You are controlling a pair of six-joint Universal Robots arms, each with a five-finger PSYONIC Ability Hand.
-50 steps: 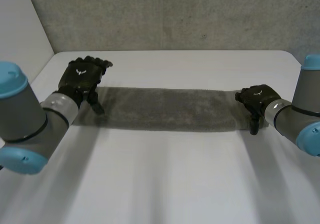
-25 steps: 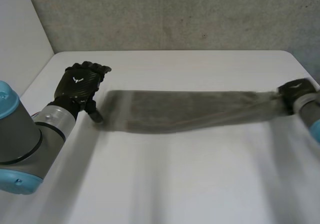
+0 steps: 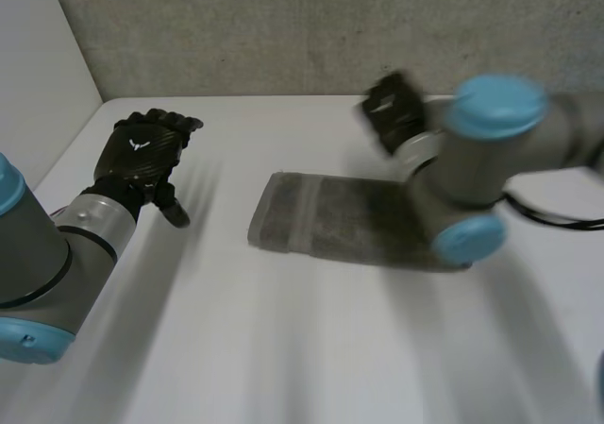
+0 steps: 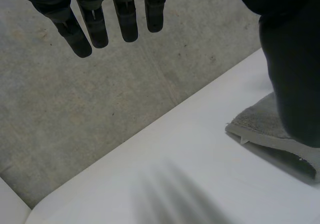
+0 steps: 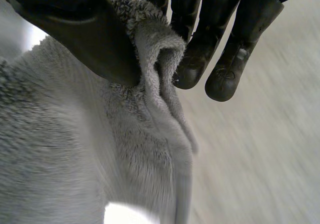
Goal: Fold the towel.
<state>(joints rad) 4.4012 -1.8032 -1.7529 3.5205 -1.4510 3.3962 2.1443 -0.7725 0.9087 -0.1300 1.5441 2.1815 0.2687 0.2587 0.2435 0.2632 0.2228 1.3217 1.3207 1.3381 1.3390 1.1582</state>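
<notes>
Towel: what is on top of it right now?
The right arm crosses over the towel's right part, hiding what lies there. The right hand pinches a towel edge between thumb and fingers. The end nearer the left hand carries nothing.

Left arm (image 3: 57, 245) reaches forward, left hand (image 3: 142, 160) held out flat, fingers (image 4: 95, 27) straight and apart; right arm (image 3: 472, 160) bent across the centre, right hand (image 3: 392, 112) pinching the towel (image 5: 155, 49) between thumb and fingers.

White table (image 3: 311, 348); rough grey concrete wall (image 3: 283, 27) behind; white panel (image 3: 38, 65) beside.
</notes>
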